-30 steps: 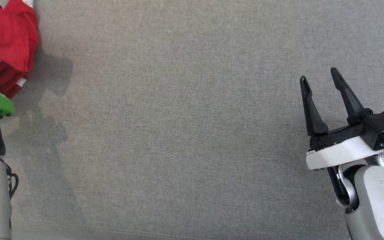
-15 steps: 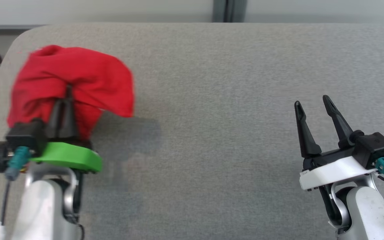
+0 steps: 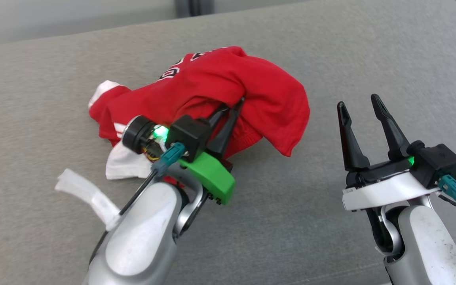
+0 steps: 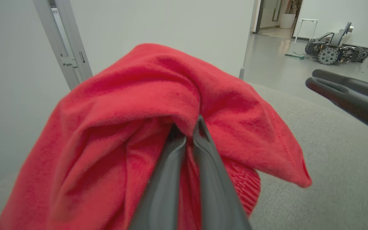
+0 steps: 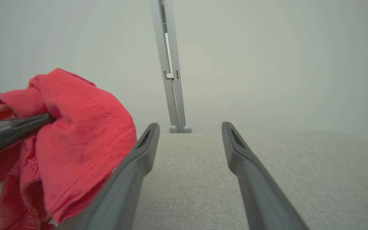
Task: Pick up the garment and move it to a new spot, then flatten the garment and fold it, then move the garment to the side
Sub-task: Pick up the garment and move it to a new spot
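left hand [image 3: 234, 105]: pinched tight on a fold of the red garment [image 3: 220, 79], fingers basically together, tips buried in the cloth
garment: bunched into a lump and draped over the left hand's fingers, left of middle on the grey fabric-covered desk [image 3: 331, 47]
garment vs desk: the lower edges look like they rest on the desk, but honestly I can't tell how much of it is lifted
garment details: white trim [image 3: 127, 162] pokes out on the near-left side, and there's some lettering [image 3: 174, 69] on top, too crumpled to read
right hand [image 3: 358, 101]: spread wide with nothing in it, above the desk just to the right of the garment, not touching it
left wrist view: red cloth folds right over both fingers, and one finger of the right hand sticks in from the right edge
right wrist view: bare desk between the two spread fingers, garment off to the left with a left-hand finger stuck into it
left arm: green mount [image 3: 212, 178] sits right behind the hand
background: pale wall [image 5: 267, 64] with a grey metal post [image 5: 171, 80] past the far edge of the desk
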{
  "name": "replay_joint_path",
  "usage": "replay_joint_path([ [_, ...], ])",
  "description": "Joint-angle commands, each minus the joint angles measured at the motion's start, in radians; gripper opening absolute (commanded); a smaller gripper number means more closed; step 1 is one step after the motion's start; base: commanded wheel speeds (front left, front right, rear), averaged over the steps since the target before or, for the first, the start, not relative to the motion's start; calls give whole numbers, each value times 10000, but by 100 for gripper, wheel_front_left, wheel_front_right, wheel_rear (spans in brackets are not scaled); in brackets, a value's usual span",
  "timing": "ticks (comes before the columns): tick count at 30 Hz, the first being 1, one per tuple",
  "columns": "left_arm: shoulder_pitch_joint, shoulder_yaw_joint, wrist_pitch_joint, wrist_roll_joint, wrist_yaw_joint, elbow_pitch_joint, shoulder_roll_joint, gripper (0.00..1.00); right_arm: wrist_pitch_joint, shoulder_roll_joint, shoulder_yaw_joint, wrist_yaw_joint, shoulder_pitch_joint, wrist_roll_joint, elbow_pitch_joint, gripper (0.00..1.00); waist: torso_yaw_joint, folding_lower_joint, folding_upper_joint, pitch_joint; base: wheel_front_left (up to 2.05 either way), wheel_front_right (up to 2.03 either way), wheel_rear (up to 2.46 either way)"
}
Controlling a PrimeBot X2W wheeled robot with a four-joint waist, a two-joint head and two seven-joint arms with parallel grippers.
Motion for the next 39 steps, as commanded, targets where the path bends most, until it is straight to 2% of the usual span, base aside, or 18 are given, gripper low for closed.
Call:
replay_joint_path([
  [1, -350, -168, -39, -64, -26, 252, 38, 0, -132, 57, -2, -10, -213, 76, 84, 100, -1657, 0, -1, 1532, 0, 0, 0],
  [7, -903, -967, -66, -446, -51, 1631, 24, 0, -398, 185, -43, -10, -402, 207, 430, 100, -2131, 0, -1, 2094, 0, 0, 0],
  [8, -968, -1048, -188, -480, -24, 1822, 19, 46, -435, 193, -53, -10, -412, 226, 493, 100, -2132, 0, -1, 2118, 0, 0, 0],
  [9, -1001, -1113, -281, -493, 8, 1948, 13, 100, -458, 202, -68, -10, -424, 225, 542, 100, -2112, 0, -1, 2120, 0, 0, 0],
  [16, -690, -1360, -1309, -715, 369, 2048, 12, 100, -545, 131, -25, -10, -422, 75, 682, 100, -1394, 0, -1, 1491, 0, 0, 0],
  [22, 47, -888, -1897, -1073, 948, 1314, 141, 100, -407, -103, -137, -8, -68, 28, 568, 100, -430, 0, -1, 647, 0, 0, 0],
  [30, 1029, 391, -2244, -1483, 1892, 477, 1023, 100, 149, -320, -251, -10, 417, -55, 113, 100, 655, 0, -1, -83, 0, 0, 0],
  [35, 1749, 1305, -2446, -1647, 2601, 334, 1573, 100, 376, -332, -360, -10, 756, -55, -29, 100, 1009, 0, -1, -436, 0, 0, 0],
  [39, 2299, 1791, -2575, -1684, 2871, 290, 1865, 100, 524, -273, -427, -10, 1045, 6, -100, 100, 1147, 0, -1, -663, 0, 0, 0],
])
